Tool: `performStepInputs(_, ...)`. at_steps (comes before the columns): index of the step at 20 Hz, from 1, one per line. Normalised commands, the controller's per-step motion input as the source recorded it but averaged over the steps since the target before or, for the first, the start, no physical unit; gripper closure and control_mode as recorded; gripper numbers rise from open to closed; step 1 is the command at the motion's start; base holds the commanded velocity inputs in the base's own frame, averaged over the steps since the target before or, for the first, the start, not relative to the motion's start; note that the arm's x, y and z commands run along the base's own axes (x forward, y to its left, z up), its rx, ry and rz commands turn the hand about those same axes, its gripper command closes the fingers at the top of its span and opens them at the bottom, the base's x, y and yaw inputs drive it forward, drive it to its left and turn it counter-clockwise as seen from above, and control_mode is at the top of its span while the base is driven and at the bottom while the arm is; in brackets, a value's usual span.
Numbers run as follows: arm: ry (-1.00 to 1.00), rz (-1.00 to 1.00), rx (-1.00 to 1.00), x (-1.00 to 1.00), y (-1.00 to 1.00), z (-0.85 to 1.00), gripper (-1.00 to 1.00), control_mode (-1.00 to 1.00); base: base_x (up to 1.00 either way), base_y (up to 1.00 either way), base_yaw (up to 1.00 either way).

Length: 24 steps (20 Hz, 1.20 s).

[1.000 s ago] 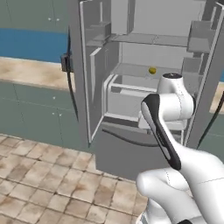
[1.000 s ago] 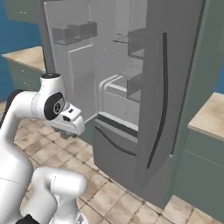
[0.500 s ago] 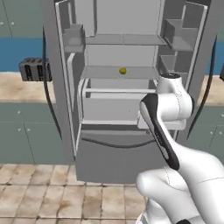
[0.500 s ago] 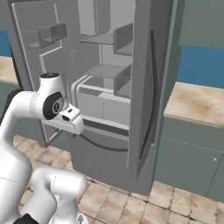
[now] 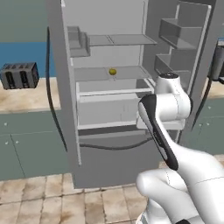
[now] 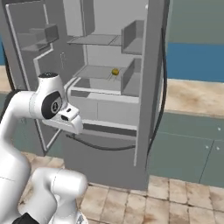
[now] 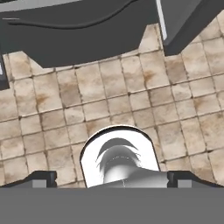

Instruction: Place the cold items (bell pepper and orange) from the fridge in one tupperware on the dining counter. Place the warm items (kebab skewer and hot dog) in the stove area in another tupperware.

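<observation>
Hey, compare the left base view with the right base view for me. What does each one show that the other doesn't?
Left base view alone: a dark toaster on the counter left of the fridge, and a dark appliance at the right edge. Right base view alone: a bare stretch of counter right of the fridge, with blue wall behind. Both share the open fridge, a small yellow item on its middle shelf, the white arm and the tiled floor.

You're looking at a fridge (image 5: 109,144) in matt grey, metal-looking and smooth, with flat grey shelves. The orange (image 5: 112,71) reads as dull yellow. The floor (image 7: 109,105) is mottled stone-look tile, the worktop (image 6: 197,97) speckled beige stone, and the toaster (image 5: 18,75) brushed metal.
</observation>
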Motion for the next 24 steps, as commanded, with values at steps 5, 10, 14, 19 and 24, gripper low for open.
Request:
performStepInputs(5,0.0,0.0,0.0,0.0,0.0,0.0,-1.0,1.0,0.34,0.17,-0.26)
performStepInputs(10,0.0,0.0,0.0,0.0,0.0,0.0,-1.0,1.0,0.66,-0.05,0.15)
performStepInputs(14,0.0,0.0,0.0,0.0,0.0,0.0,-1.0,1.0,0.64,-0.3,0.16)
performStepInputs(19,0.0,0.0,0.0,0.0,0.0,0.0,-1.0,1.0,0.7,-0.19,0.03)
performStepInputs(24,0.0,0.0,0.0,0.0,0.0,0.0,-1.0,1.0,0.61,0.07,-0.01)
